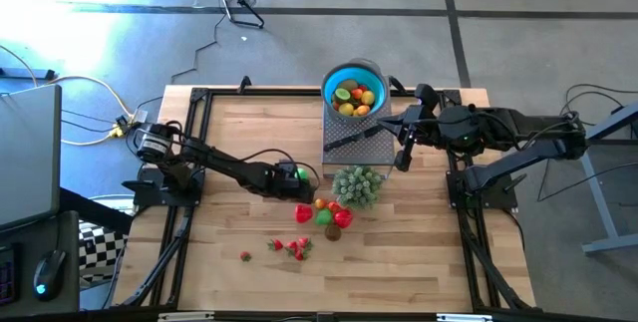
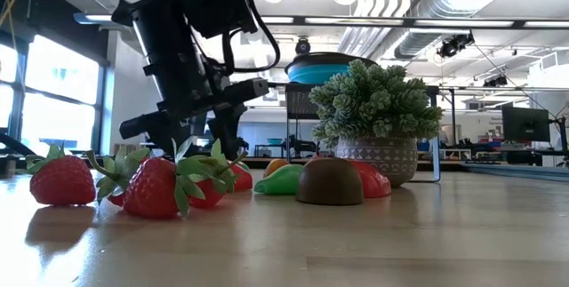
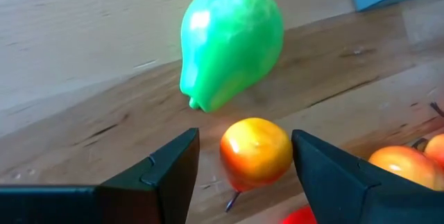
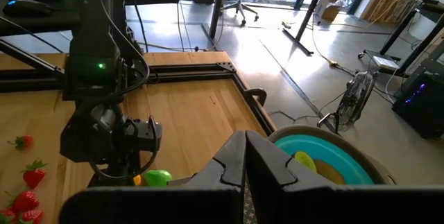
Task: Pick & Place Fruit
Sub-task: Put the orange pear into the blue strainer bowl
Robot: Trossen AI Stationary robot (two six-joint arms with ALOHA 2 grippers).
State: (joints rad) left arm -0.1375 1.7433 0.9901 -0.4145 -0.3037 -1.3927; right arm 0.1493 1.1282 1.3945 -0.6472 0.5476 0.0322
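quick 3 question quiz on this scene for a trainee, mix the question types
1. True or false: the blue bowl already holds fruit.
2. Which fruit sits between the open fingers of the left tool? A) green pear B) orange-yellow round fruit C) strawberry
3. Fill in: the right tool hangs beside the bowl with its fingers ____.

Key:
1. True: several pieces lie inside.
2. B: the orange-yellow round fruit; the green pear lies just beyond it.
3. Shut.

bright window glare at left; near strawberries (image 2: 160,187) slightly blurred.
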